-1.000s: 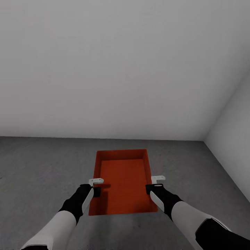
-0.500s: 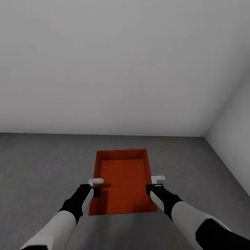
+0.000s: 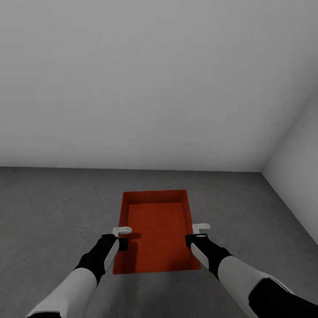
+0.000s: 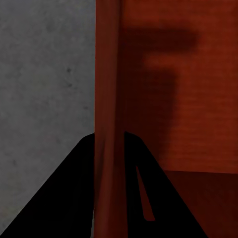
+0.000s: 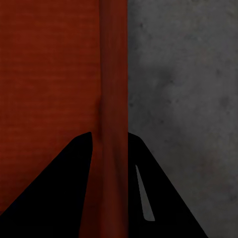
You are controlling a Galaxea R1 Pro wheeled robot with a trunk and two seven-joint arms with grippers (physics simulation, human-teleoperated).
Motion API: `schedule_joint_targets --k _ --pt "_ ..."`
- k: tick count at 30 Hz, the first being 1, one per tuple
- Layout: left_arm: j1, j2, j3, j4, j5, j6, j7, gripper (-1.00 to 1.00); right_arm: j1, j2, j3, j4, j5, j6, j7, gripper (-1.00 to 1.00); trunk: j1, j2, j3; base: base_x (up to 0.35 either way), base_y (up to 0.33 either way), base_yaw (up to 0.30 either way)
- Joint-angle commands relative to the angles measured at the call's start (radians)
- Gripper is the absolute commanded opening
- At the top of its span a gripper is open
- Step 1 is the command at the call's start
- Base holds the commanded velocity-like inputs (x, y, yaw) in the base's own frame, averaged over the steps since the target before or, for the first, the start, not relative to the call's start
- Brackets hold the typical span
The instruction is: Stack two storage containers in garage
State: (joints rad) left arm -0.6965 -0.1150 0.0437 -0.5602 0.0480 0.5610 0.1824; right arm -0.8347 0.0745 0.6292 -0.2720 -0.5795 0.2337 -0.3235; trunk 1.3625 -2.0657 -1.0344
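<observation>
There, both tools were clamped on the storage container point(image 3: 155, 232): the left tool point(image 3: 122, 237) pinched its left wall, fingers point(image 4: 74, 198) either side of the thin rim, and the right tool point(image 3: 194, 235) gripped the right wall the same way. The bin was red-orange, rectangular, open-topped, with low plain walls and a finely ribbed bottom. It sat low over the grey speckled concrete floor point(image 3: 53, 212), near the white wall point(image 3: 150, 88).
</observation>
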Motion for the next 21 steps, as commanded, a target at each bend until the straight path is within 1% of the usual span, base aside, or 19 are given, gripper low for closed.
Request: schedule_joint_targets --k 1,5,21 --pt "0.000 0.000 0.007 0.000 0.015 0.005 0.008 -1.00 -0.001 -0.016 -0.017 -0.004 0.033 0.006 -0.035 -1.00 0.000 0.000 -0.001 0.000 0.000 0.000" --pt "0.000 -0.001 0.007 0.000 0.015 0.005 0.008 -1.00 -0.001 -0.016 -0.018 -0.004 0.033 0.006 -0.035 -1.00 0.000 0.000 -0.003 0.000 0.000 0.000" --pt "0.000 -0.001 0.007 0.000 0.015 0.005 0.008 -1.00 -0.001 -0.015 -0.018 -0.004 0.032 0.006 -0.035 -1.00 0.000 0.000 -0.029 0.000 0.000 0.000"
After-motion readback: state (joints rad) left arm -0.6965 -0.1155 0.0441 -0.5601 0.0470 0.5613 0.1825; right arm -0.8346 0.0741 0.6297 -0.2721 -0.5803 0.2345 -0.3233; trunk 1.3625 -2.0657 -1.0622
